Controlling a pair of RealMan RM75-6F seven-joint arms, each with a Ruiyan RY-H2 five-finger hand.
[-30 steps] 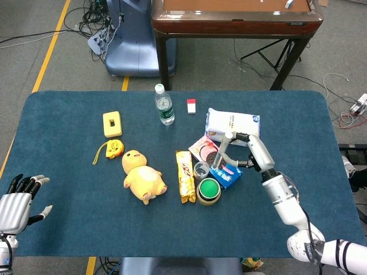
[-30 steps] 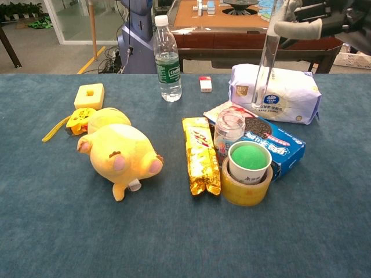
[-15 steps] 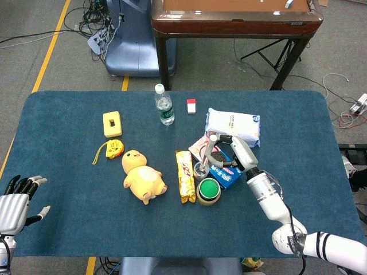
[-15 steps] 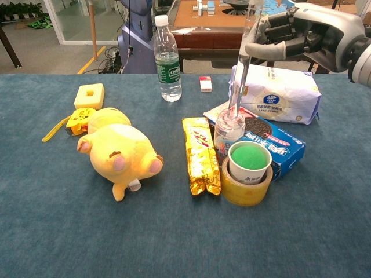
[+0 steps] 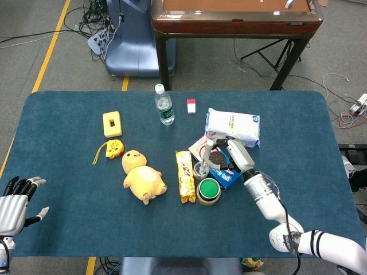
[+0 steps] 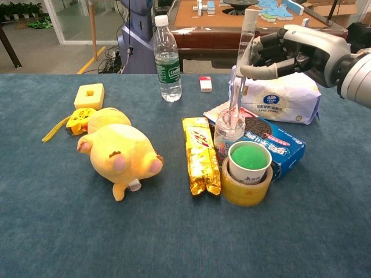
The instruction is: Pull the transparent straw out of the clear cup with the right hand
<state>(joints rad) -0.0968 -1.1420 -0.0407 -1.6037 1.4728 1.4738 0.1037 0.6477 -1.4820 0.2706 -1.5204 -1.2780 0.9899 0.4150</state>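
A small clear cup (image 6: pixel 227 132) (image 5: pixel 201 169) stands mid-table between a yellow snack bar and a blue cookie box. The transparent straw (image 6: pixel 239 75) (image 5: pixel 206 153) leans nearly upright, its lower end inside the cup and its top tilted right. My right hand (image 6: pixel 279 51) (image 5: pixel 231 151) grips the straw's upper part from the right, fingers curled round it, well above the cup. In the head view only, my left hand (image 5: pixel 15 201) hovers by the table's near-left corner, fingers apart, holding nothing.
Tight around the cup are a snack bar (image 6: pixel 200 153), a green-topped cup inside a tape roll (image 6: pixel 247 172), a blue cookie box (image 6: pixel 278 148) and a white pack (image 6: pixel 281 98). A water bottle (image 6: pixel 167 61), yellow plush (image 6: pixel 120 152), tape measure (image 6: pixel 80 120) and yellow block (image 6: pixel 88 95) lie further left.
My right hand carried the straw leftwards and lower. The straw's lower end went from over the white pack into the clear cup. The left hand barely moved.
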